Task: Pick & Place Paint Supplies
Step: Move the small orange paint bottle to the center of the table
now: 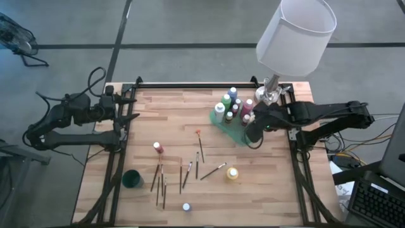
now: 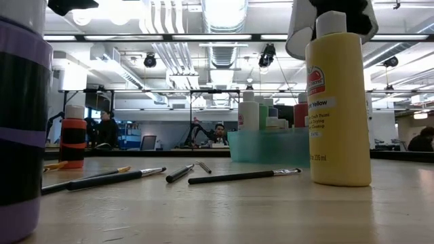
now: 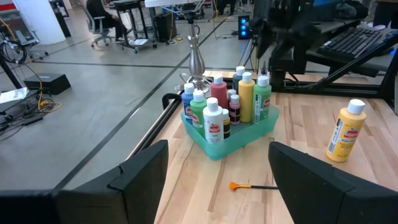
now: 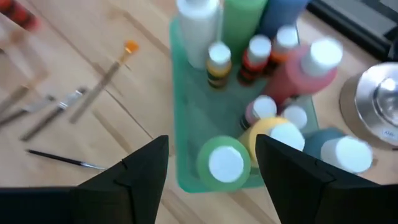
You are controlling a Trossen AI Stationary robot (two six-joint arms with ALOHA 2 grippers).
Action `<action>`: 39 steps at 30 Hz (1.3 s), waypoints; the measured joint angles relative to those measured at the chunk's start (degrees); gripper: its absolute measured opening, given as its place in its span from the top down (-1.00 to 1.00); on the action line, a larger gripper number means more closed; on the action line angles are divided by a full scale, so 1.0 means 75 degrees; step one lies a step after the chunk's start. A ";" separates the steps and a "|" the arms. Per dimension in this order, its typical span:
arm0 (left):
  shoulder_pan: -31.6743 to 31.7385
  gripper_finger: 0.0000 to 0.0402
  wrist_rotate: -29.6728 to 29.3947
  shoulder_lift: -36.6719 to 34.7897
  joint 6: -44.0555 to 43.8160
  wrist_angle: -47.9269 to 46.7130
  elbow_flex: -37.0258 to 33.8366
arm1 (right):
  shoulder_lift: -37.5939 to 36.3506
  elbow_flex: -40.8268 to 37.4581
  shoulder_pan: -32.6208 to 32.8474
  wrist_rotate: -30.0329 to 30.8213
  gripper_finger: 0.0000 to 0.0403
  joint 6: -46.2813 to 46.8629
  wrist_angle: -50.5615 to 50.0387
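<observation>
Bottles (image 1: 231,104) stand packed upright in the green tray (image 1: 235,134) at the worktop's (image 1: 177,114) far right; in the right wrist view a green bottle (image 4: 224,163) sits right under the right hand (image 4: 211,171), fingers spread, nothing gripped, with a yellow bottle (image 4: 273,134) touching it, partly hidden. Tray's near right corner is covered by the arm in the high view. Loose items: red bottle (image 1: 157,148) mid-left, yellow bottle (image 1: 233,173) standing near the front right, a small blue-grey bottle (image 1: 186,207) at the front edge, colour hard to tell. Brushes (image 1: 160,179) scattered in the middle, one orange-tipped brush (image 1: 199,142) nearer the tray; count unclear where they overlap. Dark cup (image 1: 131,179) front left, out of sight in the low view. Left hand (image 1: 130,117) waits at the left edge, open, empty. Lamp (image 1: 295,35) shade leaves the back right corner in view.
</observation>
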 joint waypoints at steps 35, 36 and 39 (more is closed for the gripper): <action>0.0000 -0.41 0.0000 0.0000 0.0000 0.0000 0.0000 | 0.0076 0.2571 0.2724 0.0950 0.94 -0.0584 0.0013; 0.0000 -0.41 0.0000 0.0000 0.0000 0.0000 0.0000 | 0.0076 0.2571 0.2888 0.1063 0.94 -0.0511 0.0013; 0.0003 -0.41 0.0000 0.0000 0.0000 0.0003 0.0000 | 0.0144 0.2565 0.3338 0.1211 0.96 -0.0384 0.0009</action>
